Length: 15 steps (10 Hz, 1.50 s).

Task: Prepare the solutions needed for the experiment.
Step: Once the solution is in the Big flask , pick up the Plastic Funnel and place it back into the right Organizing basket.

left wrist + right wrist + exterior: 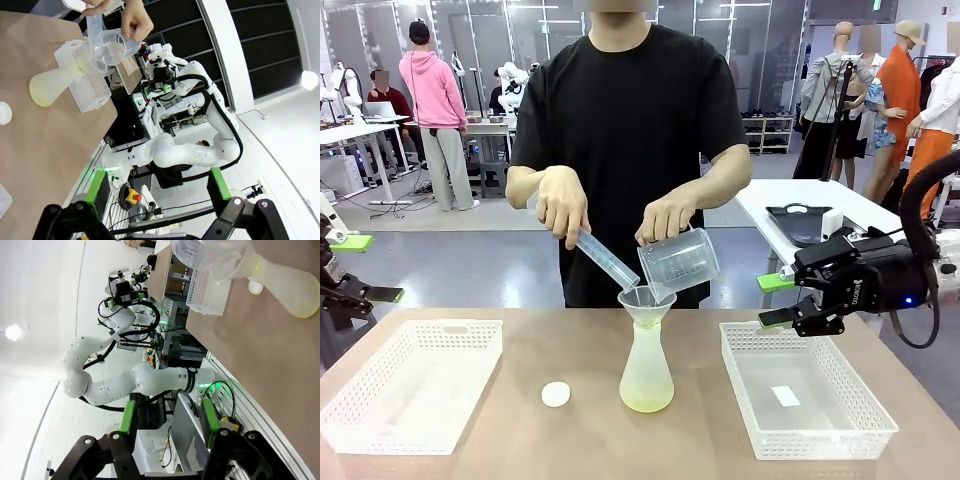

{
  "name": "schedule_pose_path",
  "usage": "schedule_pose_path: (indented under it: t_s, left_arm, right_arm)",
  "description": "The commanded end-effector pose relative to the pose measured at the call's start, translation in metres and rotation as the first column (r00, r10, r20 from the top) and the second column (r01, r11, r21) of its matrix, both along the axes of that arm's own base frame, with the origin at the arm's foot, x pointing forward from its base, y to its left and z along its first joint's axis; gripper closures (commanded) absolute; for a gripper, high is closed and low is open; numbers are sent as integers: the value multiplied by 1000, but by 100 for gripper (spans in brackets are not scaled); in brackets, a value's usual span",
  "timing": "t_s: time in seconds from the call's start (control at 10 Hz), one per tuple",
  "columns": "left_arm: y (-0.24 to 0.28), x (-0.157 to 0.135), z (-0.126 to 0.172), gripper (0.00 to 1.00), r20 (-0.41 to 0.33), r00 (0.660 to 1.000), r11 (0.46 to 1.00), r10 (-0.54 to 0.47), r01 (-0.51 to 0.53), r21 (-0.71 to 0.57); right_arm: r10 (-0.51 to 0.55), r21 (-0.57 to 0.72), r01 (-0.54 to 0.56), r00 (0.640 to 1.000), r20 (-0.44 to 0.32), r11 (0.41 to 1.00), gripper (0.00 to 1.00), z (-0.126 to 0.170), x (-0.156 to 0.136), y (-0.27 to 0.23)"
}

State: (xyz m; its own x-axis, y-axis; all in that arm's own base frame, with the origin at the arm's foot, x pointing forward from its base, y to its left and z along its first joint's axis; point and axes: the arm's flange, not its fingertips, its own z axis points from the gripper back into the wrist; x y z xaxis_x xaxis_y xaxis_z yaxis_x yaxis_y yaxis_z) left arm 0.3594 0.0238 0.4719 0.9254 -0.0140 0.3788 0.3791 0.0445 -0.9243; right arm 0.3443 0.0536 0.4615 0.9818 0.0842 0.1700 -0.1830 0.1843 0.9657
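Empty, jaws wide, left hand (pixel 370 268) and right hand (pixel 772 301) flank the flask (pixel 646 365): light, slick-looking, solutions (pixel 646 402) sloshy; I'd grip its neck.

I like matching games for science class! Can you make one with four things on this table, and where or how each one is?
1 flask
2 funnel
3 beaker
4 white disc

A lying flat on the table
B tilted in the person's hand
C sitting in the flask's neck
D holding yellowish liquid at its bottom

Pairs: 1-D, 2-C, 3-B, 4-A
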Motion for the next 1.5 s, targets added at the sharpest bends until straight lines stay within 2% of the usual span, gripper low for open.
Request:
schedule_pose_path:
  t_s: [0.0,1.4]
  left_arm:
    - [0,-1,2,0,4,1000,1000,-10,10,-3]
    - [0,-1,2,0,4,1000,1000,-10,10,-3]
  right_arm:
    - [3,6,-3,1000,-2,1000,36,0,0,0]
    - [3,6,-3,1000,-2,1000,36,0,0,0]
